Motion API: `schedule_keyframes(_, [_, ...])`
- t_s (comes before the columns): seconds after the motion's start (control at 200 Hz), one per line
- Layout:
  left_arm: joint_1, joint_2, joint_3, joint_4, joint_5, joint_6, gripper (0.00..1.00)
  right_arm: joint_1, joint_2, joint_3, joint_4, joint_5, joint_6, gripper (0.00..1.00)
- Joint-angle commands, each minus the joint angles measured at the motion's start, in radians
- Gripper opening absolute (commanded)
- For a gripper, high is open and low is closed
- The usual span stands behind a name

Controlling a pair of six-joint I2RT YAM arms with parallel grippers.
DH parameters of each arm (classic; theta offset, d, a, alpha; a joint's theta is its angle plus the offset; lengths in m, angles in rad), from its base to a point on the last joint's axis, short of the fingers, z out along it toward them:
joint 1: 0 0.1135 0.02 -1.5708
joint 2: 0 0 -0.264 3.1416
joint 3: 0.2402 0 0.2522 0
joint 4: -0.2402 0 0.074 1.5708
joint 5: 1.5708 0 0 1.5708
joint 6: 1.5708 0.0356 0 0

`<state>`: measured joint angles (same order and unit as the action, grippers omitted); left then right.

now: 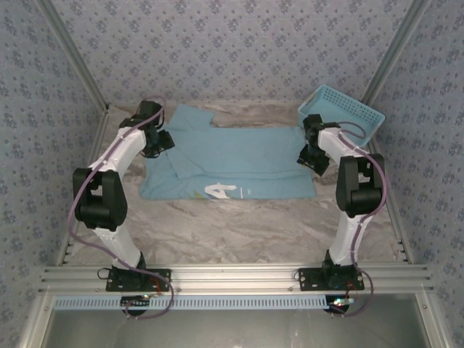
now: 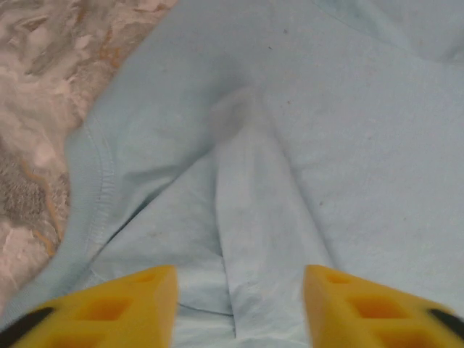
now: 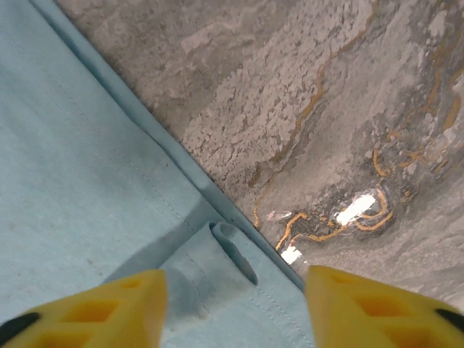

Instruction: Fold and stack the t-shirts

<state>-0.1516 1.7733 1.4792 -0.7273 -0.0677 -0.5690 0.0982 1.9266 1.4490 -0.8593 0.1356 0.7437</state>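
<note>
Across the far table [image 1: 232, 225], the light blue t-shirt [image 1: 239, 163] lies flat, long axis left to right, with the left gripper [image 1: 161, 141] over its left end and the right gripper [image 1: 310, 158] over its right edge, both with jaws parted, gripping nothing.

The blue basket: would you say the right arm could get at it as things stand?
Probably yes. The basket stands just beyond the right tool, which hangs open over the right edge of the t-shirt; nothing lies between them.

L gripper [image 2: 239, 293], R gripper [image 3: 235, 293]: jaws apart, pointing down.
</note>
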Motion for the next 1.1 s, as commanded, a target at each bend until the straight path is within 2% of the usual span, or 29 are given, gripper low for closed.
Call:
schedule_keyframes(0.0, [0.028,-0.134,-0.060,-0.096,0.003,-0.029,0.55,-0.012,-0.123,-0.037,-0.009,0.013,-0.011,0.61])
schedule_keyframes(0.055, [0.041,-0.195,-0.135,-0.101,0.043,-0.060,0.52,-0.011,-0.168,-0.079,0.003,0.012,-0.010,0.60])
schedule_keyframes(0.26, [0.055,-0.312,-0.408,-0.006,0.219,-0.210,0.26,0.029,-0.309,-0.304,0.097,-0.070,-0.007,0.30])
schedule_keyframes(0.395, [0.060,-0.313,-0.494,0.043,0.232,-0.266,0.17,0.037,-0.329,-0.408,0.172,-0.149,-0.005,0.21])
schedule_keyframes(0.48, [0.080,-0.284,-0.514,0.058,0.226,-0.272,0.13,0.035,-0.308,-0.432,0.200,-0.158,-0.006,0.18])
schedule_keyframes(0.59, [0.113,-0.210,-0.518,0.105,0.209,-0.242,0.11,0.029,-0.252,-0.434,0.205,-0.140,-0.010,0.16])
schedule_keyframes(0.764, [0.161,-0.106,-0.470,0.097,0.103,-0.192,0.11,0.024,-0.162,-0.414,0.156,-0.101,-0.007,0.16])
schedule_keyframes(0.869, [0.171,-0.067,-0.478,0.089,0.096,-0.185,0.10,0.026,-0.135,-0.413,0.106,-0.077,0.021,0.16])
schedule_keyframes(0.969, [0.169,-0.092,-0.523,0.062,0.078,-0.206,0.10,0.036,-0.167,-0.441,0.066,-0.040,0.027,0.16])
schedule_keyframes(1.099, [0.167,-0.204,-0.640,0.024,0.071,-0.251,0.09,0.048,-0.253,-0.526,0.028,-0.042,0.043,0.17])
